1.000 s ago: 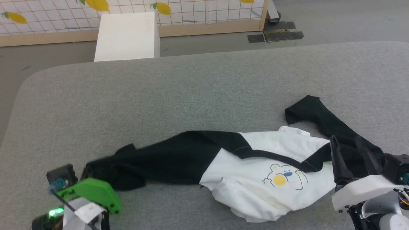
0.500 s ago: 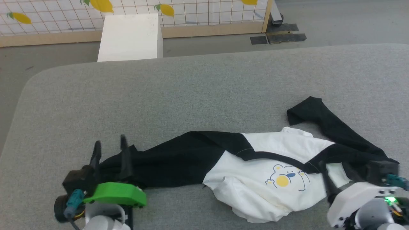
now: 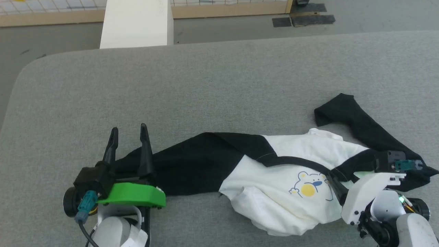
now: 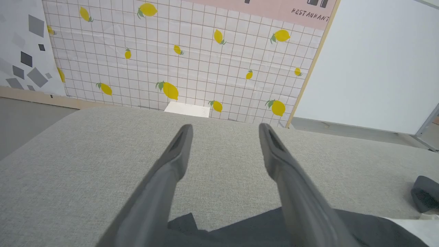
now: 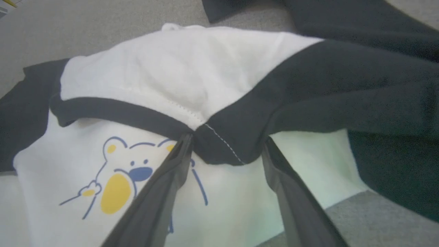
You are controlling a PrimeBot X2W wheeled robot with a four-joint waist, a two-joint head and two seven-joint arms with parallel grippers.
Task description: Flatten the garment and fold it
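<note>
The garment point(image 3: 295, 154), a white T-shirt with black sleeves, lies crumpled across the near part of the grey table point(image 3: 205, 85), bear print up. One black sleeve stretches left, the other point(image 3: 346, 113) points to the far right. My left gripper point(image 3: 128, 128) stands open over the left sleeve's end, nothing between its fingers; the left wrist view shows the left gripper point(image 4: 225, 127) above bare table, with black cloth of the garment point(image 4: 240, 233) below. My right gripper point(image 5: 227, 139) is open, its fingers straddling a black fold of the garment point(image 5: 192, 68) at the neck trim, beside the bear.
A white box point(image 3: 137, 24) stands on the floor just past the table's far edge. Dark mats point(image 3: 303, 19) lie on the floor at the back right. A lemon-patterned grid wall point(image 4: 171, 51) rises behind the table.
My left gripper opened, let go of the left sleeve and now points its fingers away over it. My right gripper came down onto the neck trim. The head camera tilted down.
</note>
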